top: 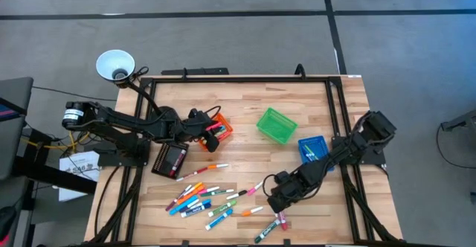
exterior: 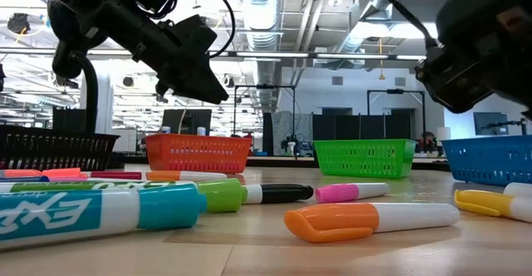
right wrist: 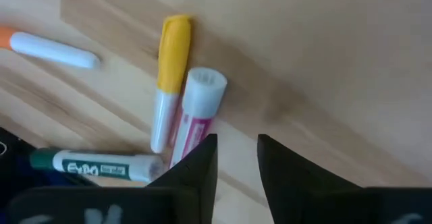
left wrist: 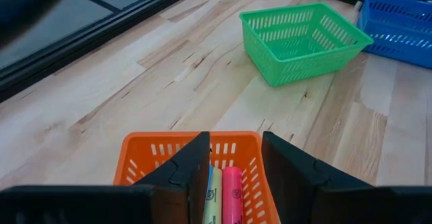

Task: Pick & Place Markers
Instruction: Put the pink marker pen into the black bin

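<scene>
Many markers (top: 204,199) lie flat on the wooden table, near its front edge. My right gripper (top: 277,199) points steeply down over a few of them, open by a narrow gap (right wrist: 236,153) with bare wood between the fingers. Just beside it lie a pink-labelled marker (right wrist: 196,109), a yellow-capped one (right wrist: 172,69) and a green one (right wrist: 94,163). My left gripper (top: 212,132) hangs open (left wrist: 235,163) above the orange bin (left wrist: 155,146). A pink marker (left wrist: 233,197) and a yellowish one (left wrist: 214,197) lie in that bin. My right gripper has one finger (right wrist: 202,160) standing over the lower barrel (right wrist: 183,140) of the pink-labelled marker, which is tilted, its white end raised off the table. I cannot tell whether the finger touches it. My left gripper touches nothing.
A green bin (top: 277,124) and a blue bin (top: 313,147) stand right of the orange one, and a black bin (top: 169,159) stands to its left. A white lamp-like cone (top: 115,65) sits off the far left corner. Bare wood lies between the bins and the markers.
</scene>
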Available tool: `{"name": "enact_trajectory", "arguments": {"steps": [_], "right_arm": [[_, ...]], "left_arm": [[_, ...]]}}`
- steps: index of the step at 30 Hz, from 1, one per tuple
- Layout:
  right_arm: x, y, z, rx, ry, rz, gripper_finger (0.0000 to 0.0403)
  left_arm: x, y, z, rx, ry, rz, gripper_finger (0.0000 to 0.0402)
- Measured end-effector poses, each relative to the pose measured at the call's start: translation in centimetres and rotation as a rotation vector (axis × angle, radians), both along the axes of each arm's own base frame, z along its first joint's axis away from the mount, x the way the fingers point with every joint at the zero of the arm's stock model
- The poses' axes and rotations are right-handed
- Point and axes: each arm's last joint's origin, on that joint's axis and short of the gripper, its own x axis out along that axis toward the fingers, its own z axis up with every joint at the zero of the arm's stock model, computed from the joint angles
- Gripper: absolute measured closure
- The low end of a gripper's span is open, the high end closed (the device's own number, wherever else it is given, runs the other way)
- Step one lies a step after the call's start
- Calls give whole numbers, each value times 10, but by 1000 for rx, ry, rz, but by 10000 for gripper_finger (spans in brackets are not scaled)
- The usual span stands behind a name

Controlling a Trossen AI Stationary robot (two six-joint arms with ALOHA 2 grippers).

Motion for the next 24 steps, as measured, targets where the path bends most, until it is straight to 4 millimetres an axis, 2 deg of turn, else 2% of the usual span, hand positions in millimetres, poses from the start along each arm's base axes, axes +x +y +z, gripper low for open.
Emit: {"name": "enact_trajectory", "arguments": {"steps": [11,17,24], "right_arm": [[9,-4,2,52,-59,36,256],[6,1,2,28,-59,8,255],[5,9,-13,-5,-19,1,267]], "left_arm": [[0,0,0,0,-5,0,271],[0,0,0,0,-5,0,271],[0,0,0,0,-6,0,271]]}}
